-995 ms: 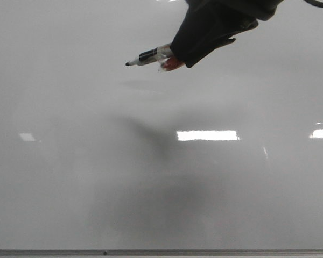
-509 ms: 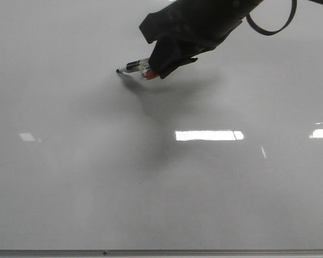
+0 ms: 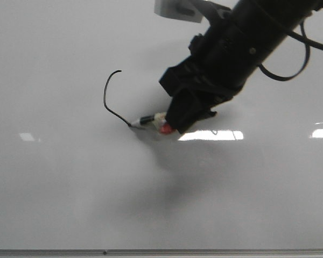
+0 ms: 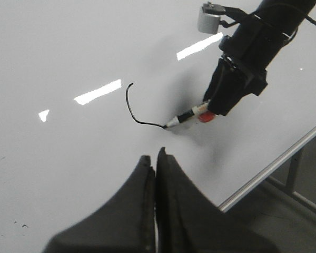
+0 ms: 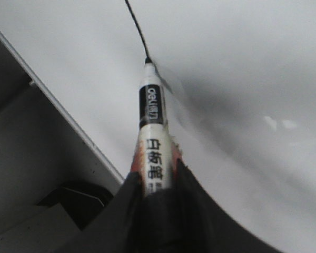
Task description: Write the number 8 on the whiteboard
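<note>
**Clerk:** Item one, the whiteboard (image 3: 54, 193)?

**Checker:** Glossy, pale grey-white, fills the front view. Bright rectangular light reflections across the middle. Thin grey metal strip along its near edge.

**Clerk:** Item two, the number 8 (image 3: 112, 99)?

**Checker:** Only partly drawn. One thin black stroke: a small hook at the top, curving down the left side, then slanting lower right to the marker tip. No closed loop. It lies left of centre on the board, above the reflection band. The left wrist view shows the same stroke (image 4: 136, 108).

**Clerk:** Item three, the marker (image 3: 146, 120)?

**Checker:** White barrel, black band with printing, reddish part nearest the gripper. Tip touching the board at the end of the stroke. In the right wrist view the barrel (image 5: 151, 137) stands out from between the fingers.

**Clerk:** Item four, the right gripper (image 3: 178, 119)?

**Checker:** Black, reaching in from the upper right, clamped on the marker's rear end.

**Clerk:** Item five, the left gripper (image 4: 156, 161)?

**Checker:** Seen in its own wrist view only. Fingers pressed together, nothing between them, held above the board, apart from the stroke.
</note>
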Controlling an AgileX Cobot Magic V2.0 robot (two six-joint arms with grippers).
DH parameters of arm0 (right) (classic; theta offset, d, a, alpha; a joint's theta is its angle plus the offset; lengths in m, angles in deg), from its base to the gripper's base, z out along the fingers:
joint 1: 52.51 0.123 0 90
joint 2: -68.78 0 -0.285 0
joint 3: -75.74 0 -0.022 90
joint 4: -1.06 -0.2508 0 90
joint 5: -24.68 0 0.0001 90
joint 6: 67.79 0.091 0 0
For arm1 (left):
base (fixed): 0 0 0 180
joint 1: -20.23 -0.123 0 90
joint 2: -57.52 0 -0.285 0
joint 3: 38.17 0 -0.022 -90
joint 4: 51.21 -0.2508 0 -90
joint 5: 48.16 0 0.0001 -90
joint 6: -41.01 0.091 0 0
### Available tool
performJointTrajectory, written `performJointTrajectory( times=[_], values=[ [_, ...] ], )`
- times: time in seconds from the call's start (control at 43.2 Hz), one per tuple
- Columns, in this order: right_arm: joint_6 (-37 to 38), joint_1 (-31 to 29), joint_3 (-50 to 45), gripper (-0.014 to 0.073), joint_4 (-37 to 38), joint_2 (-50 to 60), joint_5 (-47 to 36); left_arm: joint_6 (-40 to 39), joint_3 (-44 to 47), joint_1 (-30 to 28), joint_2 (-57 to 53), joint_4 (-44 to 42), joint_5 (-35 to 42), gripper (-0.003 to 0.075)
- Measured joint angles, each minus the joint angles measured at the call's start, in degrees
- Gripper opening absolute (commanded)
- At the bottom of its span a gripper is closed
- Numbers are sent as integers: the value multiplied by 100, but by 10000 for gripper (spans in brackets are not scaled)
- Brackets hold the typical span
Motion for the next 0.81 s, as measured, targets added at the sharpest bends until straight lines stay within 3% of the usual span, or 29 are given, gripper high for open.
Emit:
performJointTrajectory(
  times=[0.278,0.509,0.81],
  values=[
    [41,427,-509,-59,25,-254,-380,0,0,0,0,0,0,-19],
    [67,920,33,-59,-87,-699,-619,0,0,0,0,0,0,-19],
    [93,798,241,-59,-174,-376,-684,0,9,0,0,0,0,-19]
  ],
)
